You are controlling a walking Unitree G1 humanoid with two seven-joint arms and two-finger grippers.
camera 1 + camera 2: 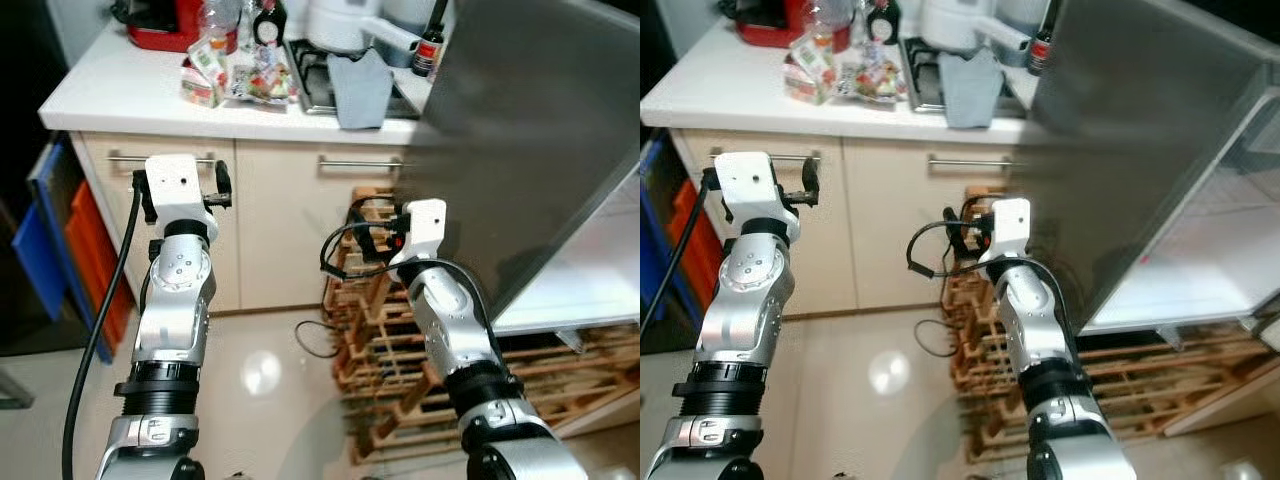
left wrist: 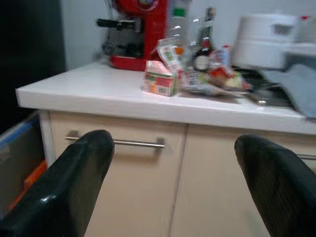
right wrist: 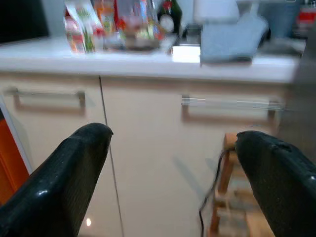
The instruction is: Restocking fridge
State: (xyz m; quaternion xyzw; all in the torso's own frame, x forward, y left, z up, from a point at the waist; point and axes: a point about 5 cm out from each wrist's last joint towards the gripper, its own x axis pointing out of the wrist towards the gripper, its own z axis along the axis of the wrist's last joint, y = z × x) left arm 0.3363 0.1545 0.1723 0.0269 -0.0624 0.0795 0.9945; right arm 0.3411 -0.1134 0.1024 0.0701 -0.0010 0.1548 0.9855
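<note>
A pile of packaged groceries (image 1: 235, 72) lies on the white countertop (image 1: 110, 90), with a small red and green carton (image 2: 160, 81) at its near edge and a dark bottle (image 1: 268, 22) behind it. At the right the fridge's grey steel door (image 1: 530, 150) stands swung out, and a white fridge shelf (image 1: 600, 260) shows behind it. My left gripper (image 2: 170, 190) is open and empty, held below counter height and facing the cabinet drawers. My right gripper (image 3: 173, 182) is also open and empty, held low beside the fridge door's edge.
A red coffee machine (image 1: 165, 25), a white appliance (image 1: 340, 22) and a grey cloth (image 1: 360, 88) over the hob share the counter. A wooden rack (image 1: 400, 370) stands on the floor under the fridge door, with a loose black cable. Blue and orange panels (image 1: 60, 240) lean at the left.
</note>
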